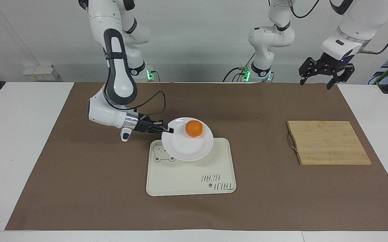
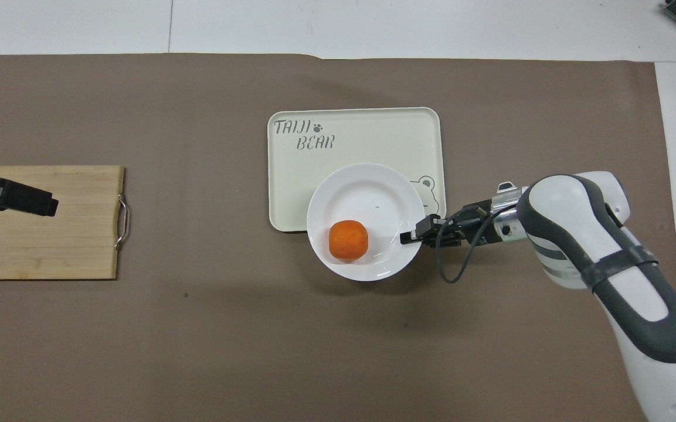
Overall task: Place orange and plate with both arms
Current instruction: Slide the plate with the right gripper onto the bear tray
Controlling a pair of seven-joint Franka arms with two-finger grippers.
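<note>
Covering most of the white table (image 1: pixel 25 141): brown mat (image 1: pixel 89 188), everything else sitting on it.

Coming in from its own end: right arm (image 1: pixel 114 67), elbow high, forearm angled down low over the mat, wrist level with the tray's nearer edge.

Waiting at the other end: left arm (image 1: pixel 352 30), raised above the cutting board.

Lying mid-table: cream tray (image 1: pixel 194 178) with bear drawing and "TAIJI BEAR" lettering, bear corner half hidden under the plate in both views.

Lying toward the left arm's end: wooden cutting board (image 1: pixel 328 143), metal handle on the edge facing the tray, well apart from the tray.

Hanging in the air over the tray's robot-side edge: white plate (image 1: pixel 183 146), roughly level, partly over the tray and partly over bare mat, shadow falling on the mat beside the tray.

Pinching the plate rim on the side toward the right arm's end: right gripper (image 1: pixel 167 129), fingers clamped narrow on the rim, carrying the plate.

Hovering up high, showing over the cutting board in the overhead view: left gripper (image 1: pixel 321 74), fingers spread wide, holding nothing.

Sitting on the plate: orange (image 1: pixel 194 128), off-centre, toward the plate's robot-side edge.
</note>
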